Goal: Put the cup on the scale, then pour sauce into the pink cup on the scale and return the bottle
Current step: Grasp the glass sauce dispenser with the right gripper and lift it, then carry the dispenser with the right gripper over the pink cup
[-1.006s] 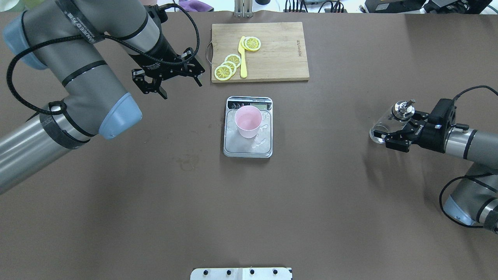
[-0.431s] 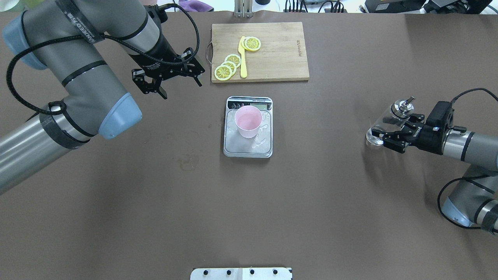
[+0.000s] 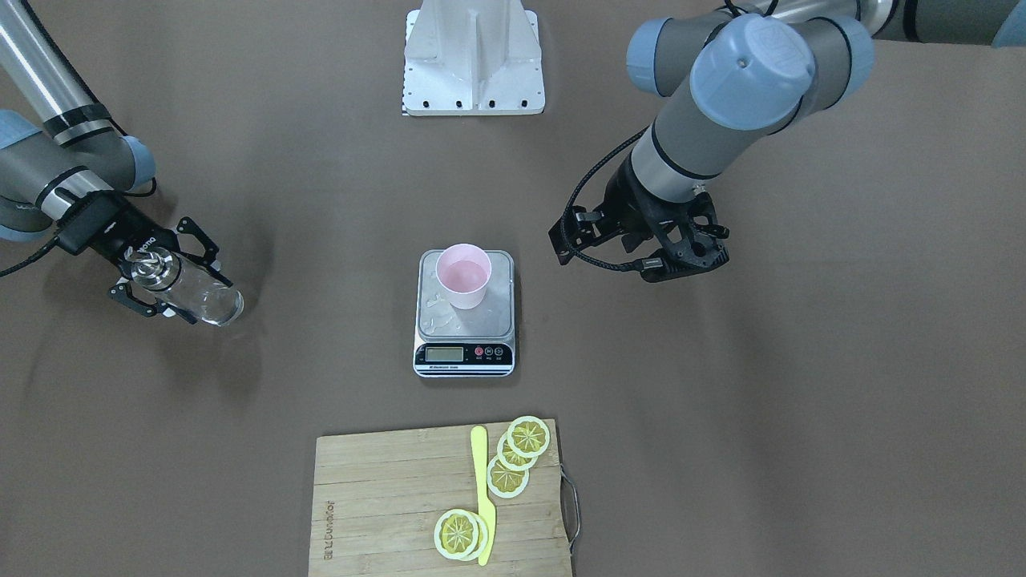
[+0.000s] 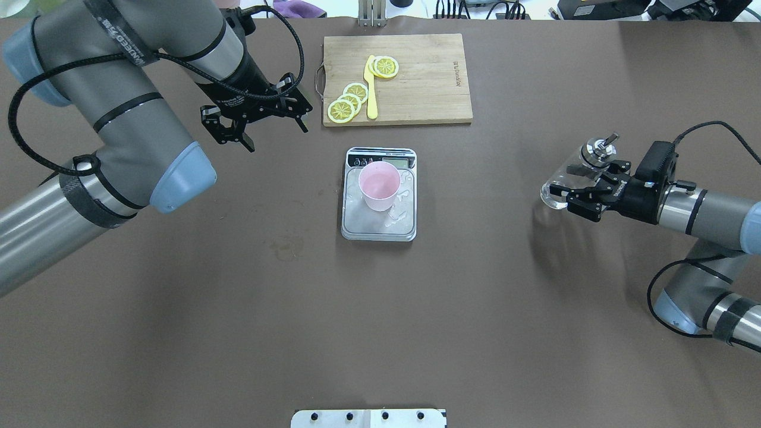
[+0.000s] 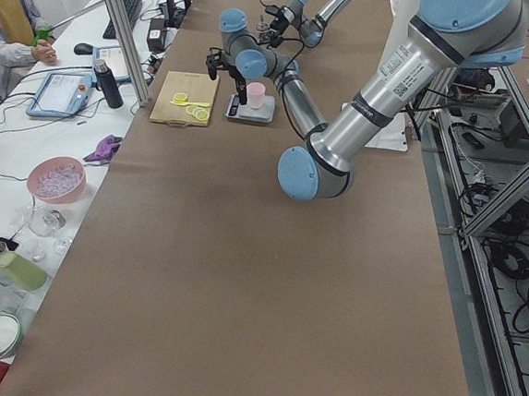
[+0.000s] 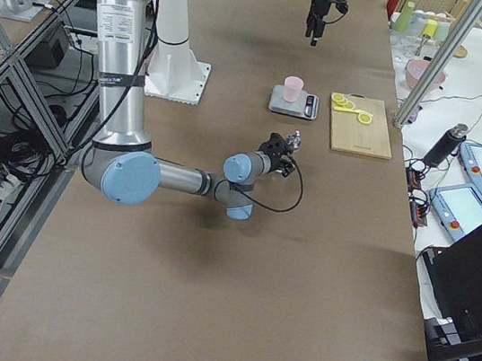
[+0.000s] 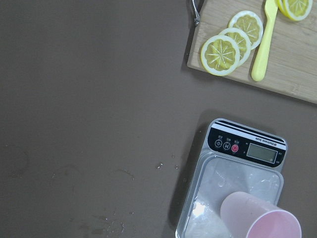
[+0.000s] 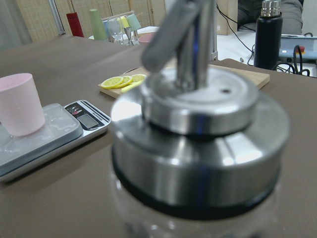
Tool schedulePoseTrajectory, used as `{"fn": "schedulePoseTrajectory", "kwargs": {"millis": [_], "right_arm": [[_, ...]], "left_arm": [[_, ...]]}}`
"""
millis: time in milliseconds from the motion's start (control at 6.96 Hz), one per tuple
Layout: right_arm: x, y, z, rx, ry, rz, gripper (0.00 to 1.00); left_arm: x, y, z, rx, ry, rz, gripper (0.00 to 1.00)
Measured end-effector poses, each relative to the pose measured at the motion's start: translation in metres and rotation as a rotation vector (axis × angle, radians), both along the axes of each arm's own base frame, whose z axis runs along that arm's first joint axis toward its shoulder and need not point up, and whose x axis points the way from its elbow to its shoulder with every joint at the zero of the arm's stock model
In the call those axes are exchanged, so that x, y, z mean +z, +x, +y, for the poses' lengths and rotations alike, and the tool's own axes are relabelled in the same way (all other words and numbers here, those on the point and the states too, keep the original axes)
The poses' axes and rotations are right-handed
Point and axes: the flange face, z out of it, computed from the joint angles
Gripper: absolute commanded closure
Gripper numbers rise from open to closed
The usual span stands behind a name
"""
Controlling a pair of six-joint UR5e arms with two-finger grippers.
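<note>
The pale pink cup [image 4: 379,185] stands upright on the silvery scale [image 4: 399,227] at the table's middle; both also show in the front view, cup [image 3: 462,276] on scale [image 3: 498,316]. My right gripper [image 4: 572,198] is shut on the clear glass bottle [image 4: 565,178], its silver pourer cap [image 4: 597,148] up, held above the table right of the scale. The cap [image 8: 198,124] fills the right wrist view. My left gripper [image 4: 272,128] is open and empty, hovering left of the cutting board. The left wrist view shows the cup [image 7: 260,219] and scale [image 7: 245,148] below it.
A wooden cutting board [image 4: 416,77] with lemon slices [image 4: 348,102] and a yellow knife [image 4: 371,89] lies behind the scale. Small liquid drops lie on the scale's platform. The robot's white base plate [image 3: 474,56] sits at the near edge.
My right gripper has carried the bottle leftward and slightly farther back, toward the scale. The left arm, cup and scale have not moved.
</note>
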Motion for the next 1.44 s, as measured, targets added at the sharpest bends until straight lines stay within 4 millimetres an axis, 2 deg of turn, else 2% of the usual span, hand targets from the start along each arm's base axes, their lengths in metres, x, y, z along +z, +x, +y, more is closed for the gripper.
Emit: {"fn": "schedulePoseTrajectory", "kwargs": {"millis": [431,718,1006,1149,1436], "right_arm": [[-0.054,-0.027,-0.025,0.021,-0.025,0.101,1.00],[-0.117,-0.039,-0.030,0.038,-0.090,0.271,1.00],[-0.200,-0.078,-0.004,0.028,-0.177,0.452,1.00],[-0.228,-0.101,0.009,0.022,-0.204,0.541,1.00],[-0.255,-0.136,0.022,0.027,-0.208,0.773,1.00]], "left_arm": [[0.015,-0.024,-0.006,-0.011,0.004,-0.006,0.02],[0.028,-0.045,-0.011,-0.018,-0.001,-0.003,0.02],[0.041,-0.061,-0.017,-0.026,0.006,-0.011,0.02],[0.053,-0.072,-0.020,-0.019,0.025,-0.018,0.02],[0.073,-0.096,-0.026,-0.009,0.048,-0.025,0.02]]}}
